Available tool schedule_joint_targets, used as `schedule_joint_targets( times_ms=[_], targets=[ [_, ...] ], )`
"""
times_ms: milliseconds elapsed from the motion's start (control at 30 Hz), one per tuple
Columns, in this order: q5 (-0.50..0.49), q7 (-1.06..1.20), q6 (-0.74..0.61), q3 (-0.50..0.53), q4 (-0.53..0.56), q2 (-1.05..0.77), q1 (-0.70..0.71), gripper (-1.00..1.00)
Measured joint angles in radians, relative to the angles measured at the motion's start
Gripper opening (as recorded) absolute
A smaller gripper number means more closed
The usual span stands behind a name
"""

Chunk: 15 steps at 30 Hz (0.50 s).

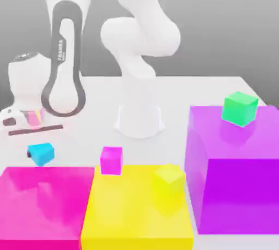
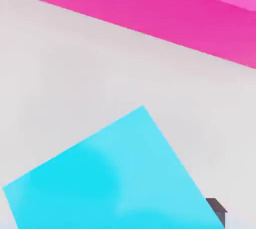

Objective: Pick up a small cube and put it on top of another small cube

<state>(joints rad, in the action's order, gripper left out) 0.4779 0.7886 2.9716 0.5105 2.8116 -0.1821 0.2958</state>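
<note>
The small cube (image 1: 41,153), cyan-blue, sits low over the white table (image 1: 218,88), just behind the big flat magenta block (image 1: 43,202) on the exterior view's left. My gripper (image 1: 38,142) reaches down onto it from the white hand above. In the hand view the cyan cube (image 2: 105,178) is very close, with one dark fingertip (image 2: 216,212) against its edge. The other small cube (image 1: 111,160), magenta-pink, stands at the far left corner of the yellow block (image 1: 136,210), to the right of the cyan one.
A small yellow cube (image 1: 168,180) rests on the yellow block. A green cube (image 1: 240,108) sits on the tall purple block (image 1: 234,183) at the exterior view's right. The arm's white base (image 1: 139,115) stands mid-table. The magenta block's side (image 2: 200,18) lies close beyond the cyan cube.
</note>
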Motion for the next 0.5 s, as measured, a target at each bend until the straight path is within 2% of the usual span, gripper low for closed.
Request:
schedule_joint_targets(
  times_ms=[233,500],
  targets=[
    [-0.249,-0.181,-0.048,0.17,0.023,0.088,-0.108,-1.0],
    [-0.485,-0.357,-0.09,0.237,0.056,0.178,-0.117,-1.0]
  ],
)
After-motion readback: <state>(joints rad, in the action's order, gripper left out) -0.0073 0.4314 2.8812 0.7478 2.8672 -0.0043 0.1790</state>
